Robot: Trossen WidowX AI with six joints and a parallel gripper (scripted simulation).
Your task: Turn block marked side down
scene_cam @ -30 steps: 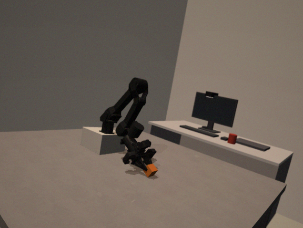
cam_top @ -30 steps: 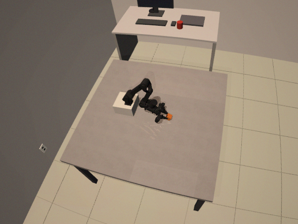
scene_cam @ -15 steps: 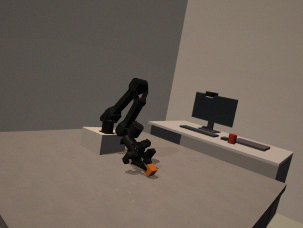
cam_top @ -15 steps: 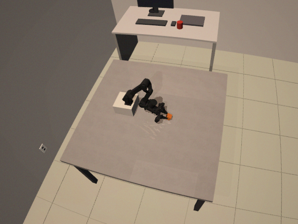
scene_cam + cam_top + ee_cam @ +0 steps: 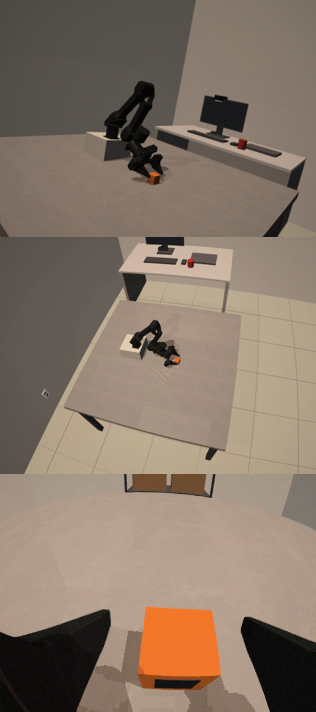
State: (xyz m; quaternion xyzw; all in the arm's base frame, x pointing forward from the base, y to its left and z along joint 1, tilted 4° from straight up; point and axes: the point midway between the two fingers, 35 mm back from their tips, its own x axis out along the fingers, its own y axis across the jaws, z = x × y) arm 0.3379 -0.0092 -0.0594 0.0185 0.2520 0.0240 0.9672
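Note:
The orange block (image 5: 176,361) (image 5: 153,179) (image 5: 179,643) rests on the grey table (image 5: 127,394) (image 5: 76,193). Its upper face is plain orange in the wrist view. The dark mark (image 5: 177,683) shows on the side face turned back toward the arm, at the lower edge of the block in that view. My gripper (image 5: 178,359) (image 5: 155,175) (image 5: 179,621) is open and tilted forward, low over the table. Its fingers stand on either side of the block, with a gap on each side in the wrist view. The block's underside is hidden.
The arm's white base box (image 5: 130,352) (image 5: 95,146) stands on the table behind the gripper. A separate white desk (image 5: 153,269) (image 5: 285,162) beyond the table carries a monitor, a keyboard and a red cup (image 5: 190,263) (image 5: 242,144).

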